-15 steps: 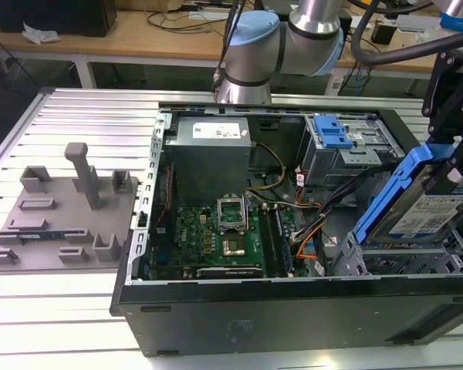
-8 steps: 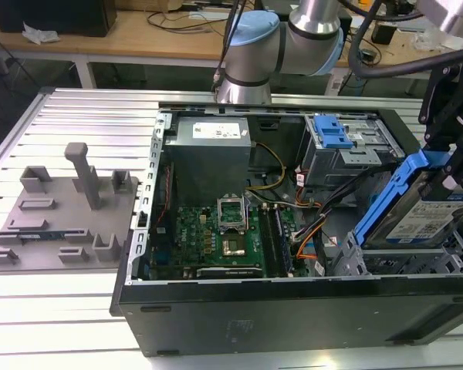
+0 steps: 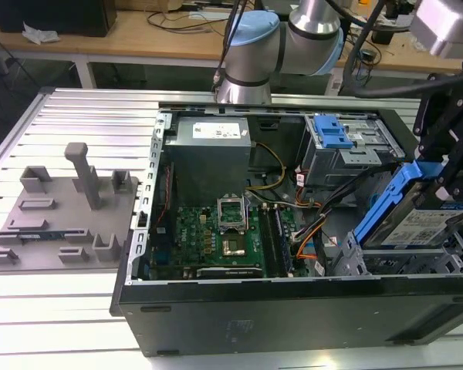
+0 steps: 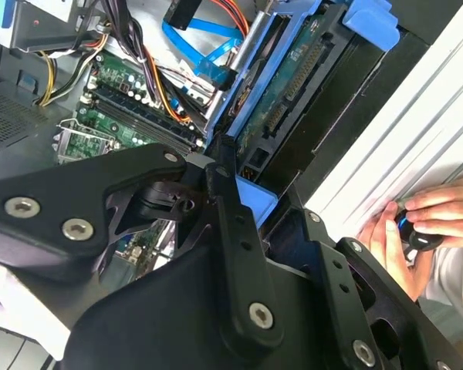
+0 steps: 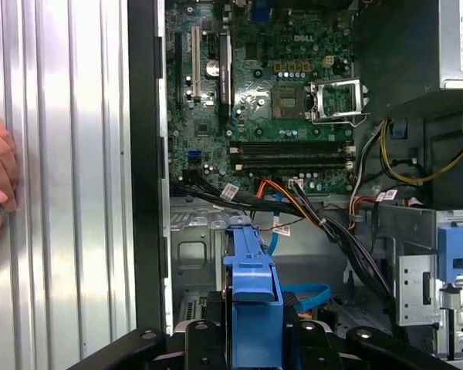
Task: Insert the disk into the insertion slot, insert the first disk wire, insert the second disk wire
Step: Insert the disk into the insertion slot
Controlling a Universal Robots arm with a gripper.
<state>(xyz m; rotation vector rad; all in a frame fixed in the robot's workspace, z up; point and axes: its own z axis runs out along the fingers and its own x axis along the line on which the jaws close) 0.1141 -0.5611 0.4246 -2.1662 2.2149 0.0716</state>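
Note:
The disk (image 3: 426,225), white-labelled in a bright blue caddy (image 3: 383,206), hangs tilted above the insertion slot (image 3: 397,260), a grey perforated cage at the case's corner on the exterior view's right. My gripper (image 3: 450,176) is shut on the disk from above. In both wrist views its black fingers (image 4: 230,223) clamp the caddy's blue end (image 5: 251,287). The first disk wire (image 5: 287,196), an orange-red bundle, runs loose across the case floor beside the cage (image 3: 309,236). The second disk wire (image 4: 204,40), a flat blue cable, loops beneath the disk (image 5: 307,296). I see neither plug seated.
The open case (image 3: 216,308) holds a motherboard (image 3: 216,235), a power supply (image 3: 212,142) and a taller grey bay with a blue latch (image 3: 332,132). A grey fixture plate (image 3: 58,212) lies at the exterior view's left. A person's hand (image 4: 417,223) rests on the ribbed table beside the case.

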